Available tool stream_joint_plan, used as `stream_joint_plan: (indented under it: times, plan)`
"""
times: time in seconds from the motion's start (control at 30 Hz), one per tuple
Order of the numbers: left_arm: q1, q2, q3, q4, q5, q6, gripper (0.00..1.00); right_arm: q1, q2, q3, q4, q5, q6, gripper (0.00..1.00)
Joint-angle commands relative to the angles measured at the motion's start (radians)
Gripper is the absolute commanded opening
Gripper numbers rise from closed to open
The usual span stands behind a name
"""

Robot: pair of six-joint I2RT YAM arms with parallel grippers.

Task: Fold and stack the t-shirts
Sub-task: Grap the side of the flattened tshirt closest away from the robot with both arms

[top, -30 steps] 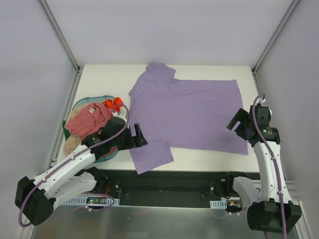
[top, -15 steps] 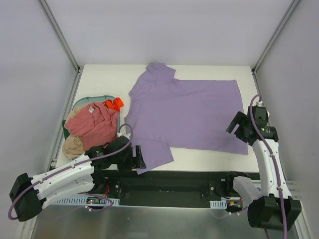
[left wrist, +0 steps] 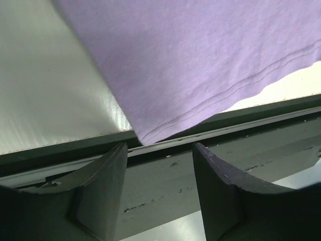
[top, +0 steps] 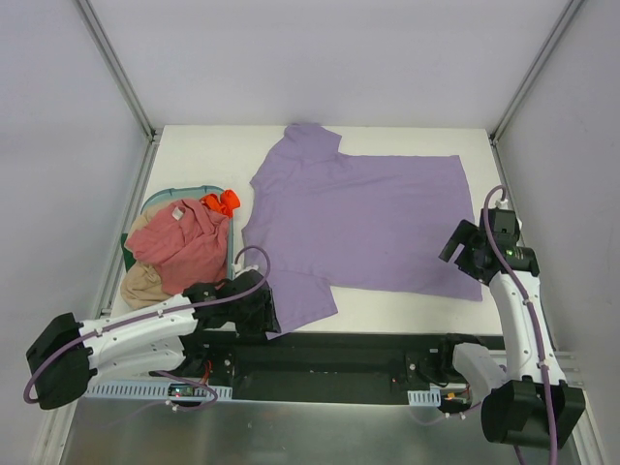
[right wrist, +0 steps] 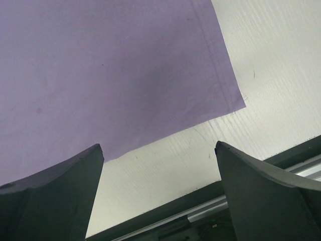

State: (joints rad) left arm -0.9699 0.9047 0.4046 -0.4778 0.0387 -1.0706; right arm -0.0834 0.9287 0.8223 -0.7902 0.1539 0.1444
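The lavender t-shirt lies spread flat on the white table, its near sleeve reaching the front edge. My left gripper is open and empty at that sleeve's near corner; in the left wrist view the sleeve hem lies just ahead of the jaws, over the table's edge. My right gripper is open and empty above the shirt's near right corner; the right wrist view shows the cloth and bare table between the fingers. The pink-red t-shirt and the tan t-shirt are piled in the basket.
The teal basket stands at the table's left side, with an orange-red item at its far rim. A dark rail runs along the table's front edge. Metal frame posts stand at the back corners.
My left arm has swung from beside the basket down to the front edge, to the sleeve's near corner. My right gripper has shifted slightly towards the near side.
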Motion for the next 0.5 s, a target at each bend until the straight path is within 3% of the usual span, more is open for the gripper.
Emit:
stream_joint_plan:
  times: [0.0, 0.2, 0.33, 0.4, 0.43, 0.47]
  plan:
    - [-0.013, 0.037, -0.001, 0.054, -0.033, -0.034, 0.52, -0.009, -0.008, 0.001, 0.006, 0.024, -0.012, 0.96]
    - [-0.024, 0.114, 0.013, 0.094, -0.033, -0.031, 0.45, -0.012, -0.021, -0.011, 0.009, 0.045, -0.005, 0.96]
    - [-0.036, 0.157, 0.019, 0.133, -0.033, -0.029, 0.33, -0.019, -0.027, -0.022, 0.012, 0.070, 0.017, 0.96]
    - [-0.038, 0.177, 0.023, 0.148, -0.030, -0.026, 0.19, -0.024, -0.033, -0.028, 0.016, 0.084, 0.026, 0.96]
    - [-0.038, 0.180, 0.026, 0.151, -0.031, -0.026, 0.00, -0.027, -0.039, -0.029, 0.016, 0.088, 0.032, 0.96]
    - [-0.038, 0.181, 0.028, 0.153, -0.031, -0.029, 0.00, -0.030, -0.044, -0.031, 0.016, 0.091, 0.035, 0.96]
